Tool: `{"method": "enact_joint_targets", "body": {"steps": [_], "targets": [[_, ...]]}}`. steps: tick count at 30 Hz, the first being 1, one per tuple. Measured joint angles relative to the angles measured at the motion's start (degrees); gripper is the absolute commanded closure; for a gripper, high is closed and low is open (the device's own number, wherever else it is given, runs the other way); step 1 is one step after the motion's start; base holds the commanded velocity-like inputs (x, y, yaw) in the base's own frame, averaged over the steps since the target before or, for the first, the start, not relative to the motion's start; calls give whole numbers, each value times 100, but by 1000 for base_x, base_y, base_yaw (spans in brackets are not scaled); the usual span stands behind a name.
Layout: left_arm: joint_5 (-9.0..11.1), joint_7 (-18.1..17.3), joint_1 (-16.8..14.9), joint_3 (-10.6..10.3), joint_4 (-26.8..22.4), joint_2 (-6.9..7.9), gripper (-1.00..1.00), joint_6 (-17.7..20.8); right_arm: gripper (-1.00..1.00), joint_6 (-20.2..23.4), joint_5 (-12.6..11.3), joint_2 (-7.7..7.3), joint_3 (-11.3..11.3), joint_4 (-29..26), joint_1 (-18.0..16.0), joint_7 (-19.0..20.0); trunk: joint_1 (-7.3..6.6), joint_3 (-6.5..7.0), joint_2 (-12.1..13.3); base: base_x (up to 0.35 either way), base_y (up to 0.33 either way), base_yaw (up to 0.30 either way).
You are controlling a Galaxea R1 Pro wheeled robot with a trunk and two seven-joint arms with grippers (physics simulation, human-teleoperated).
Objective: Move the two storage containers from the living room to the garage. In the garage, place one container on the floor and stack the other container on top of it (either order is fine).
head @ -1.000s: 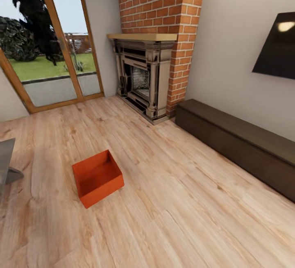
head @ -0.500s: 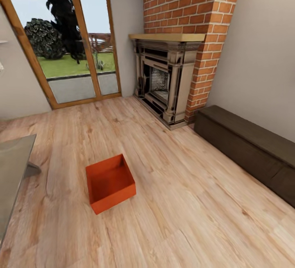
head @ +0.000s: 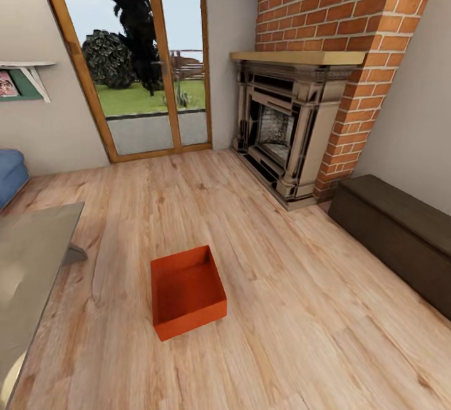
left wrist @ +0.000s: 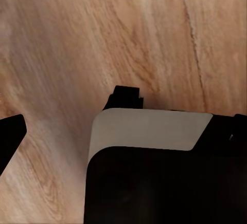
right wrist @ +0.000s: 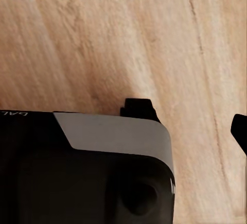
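A home living room: brick fireplace [head: 294, 140], wood-framed glass doors [head: 147, 65], plank floor [head: 300, 310], blue sofa [head: 9, 175].

blue sofa [head: 11, 175] cut by frame edge, dark low cabinet [head: 401, 234] cropped

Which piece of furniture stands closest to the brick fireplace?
The long dark low cabinet, beside the fireplace; the grey table stands across the room.

- my storage container [head: 187, 291] is plain orange-red
- wood floor [head: 300, 310] is light tan, streaky grain
- fireplace [head: 285, 121] bricks red with pale mortar
- low cabinet [head: 394, 228] dark brown
- sofa [head: 9, 175] corner blue
- door frames [head: 160, 52] warm orange wood
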Motion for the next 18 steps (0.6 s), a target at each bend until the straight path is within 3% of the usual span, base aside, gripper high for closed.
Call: {"method": "enact_joint_targets", "body": {"steps": [9, 18], "targets": [[0, 0, -2, 0, 0, 0, -100, -3, -100, 0, 0, 0, -4, 0, 3, 1, 0, 0, 0, 319, 0, 258], [-1, 8, -2, 0, 0, -7, -100, -7, -100, -5, -2, -1, -3, 0, 1, 1, 2, 0, 0, 119, -19, 22]]}}
